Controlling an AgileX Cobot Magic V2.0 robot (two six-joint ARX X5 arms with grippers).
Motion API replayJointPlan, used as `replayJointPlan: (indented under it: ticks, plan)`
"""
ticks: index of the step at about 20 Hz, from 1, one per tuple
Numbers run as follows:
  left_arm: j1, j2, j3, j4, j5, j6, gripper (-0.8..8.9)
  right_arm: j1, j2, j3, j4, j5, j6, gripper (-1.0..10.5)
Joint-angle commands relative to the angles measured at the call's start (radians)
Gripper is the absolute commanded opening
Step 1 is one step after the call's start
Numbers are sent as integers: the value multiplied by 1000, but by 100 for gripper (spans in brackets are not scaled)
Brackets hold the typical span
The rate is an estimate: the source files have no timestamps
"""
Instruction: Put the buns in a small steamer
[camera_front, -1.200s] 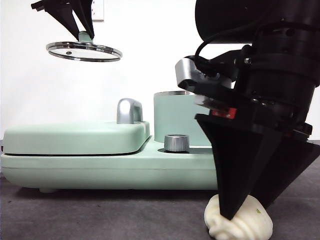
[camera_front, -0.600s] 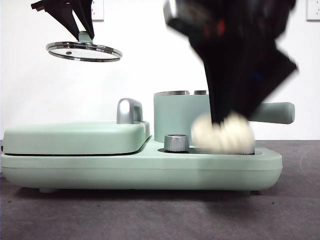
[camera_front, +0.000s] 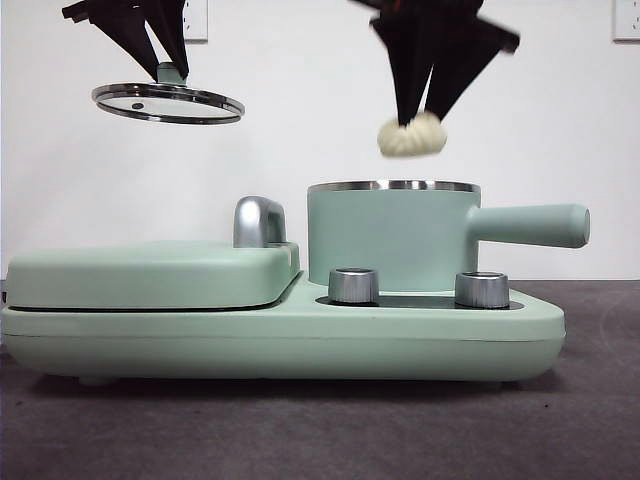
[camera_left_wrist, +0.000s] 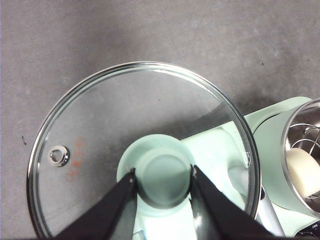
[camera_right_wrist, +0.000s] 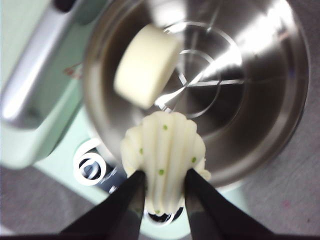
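In the front view we see the right claw (camera_front: 413, 118) coming down from the top edge, pinching the ridged bun (camera_front: 412, 136) in the air just above the steel rim of the small steamer (camera_front: 385, 238), whose long handle points right. High on the left, the left claw (camera_front: 172, 68) holds the glass lid (camera_front: 168, 102) up by its green knob, well clear of the pot, so the opening is free. The flat griddle cover (camera_front: 150, 274) with its chrome handle lies shut to the left on the same green base, and two steel dials (camera_front: 353, 285) face us on the near side. In the left wrist view our left claw (camera_left_wrist: 162, 172) is pressed against both sides of the lid's knob (camera_left_wrist: 162, 172), and at the edge we catch the pot with the smooth bun (camera_left_wrist: 303, 171) already resting on its wire rack. In the right wrist view the right claw (camera_right_wrist: 165, 179) grips the ridged, green-specked bun between its jaws over the near edge of the steel bowl, with the smooth bun (camera_right_wrist: 147, 65) lying inside. We judge the task about half done: one bun is in, the second must be lowered and released, and covering the pot may follow.
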Motion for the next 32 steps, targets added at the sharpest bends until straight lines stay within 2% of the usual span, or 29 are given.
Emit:
replayJointPlan:
  ticks: [1, 9, 14, 17, 21, 25, 29, 32]
  plan:
    - [-5, -8, 44, 19, 5, -8, 23, -22, 83, 39, 13, 1, -27, 111]
    - [-5, -8, 44, 19, 5, -8, 23, -61, 172, 39, 77, -1, -32, 117]
    - [-5, -8, 44, 19, 5, -8, 23, -60, 172, 39, 82, 0, -32, 296]
    - [-5, -8, 44, 18, 5, -8, 23, -61, 171, 45, 77, 0, -31, 302]
    - [-9, -8, 44, 18, 5, -8, 23, -57, 148, 122, -30, 0, -32, 305]
    - [-25, -8, 44, 11, 5, -8, 23, -46, 50, 134, -86, 0, -39, 466]
    - [-66, -8, 44, 10, 5, -13, 23, -46, -126, 79, -87, 0, -37, 477]
    - [-122, -8, 44, 10, 5, -13, 23, -46, -317, -25, -87, -1, -35, 528]
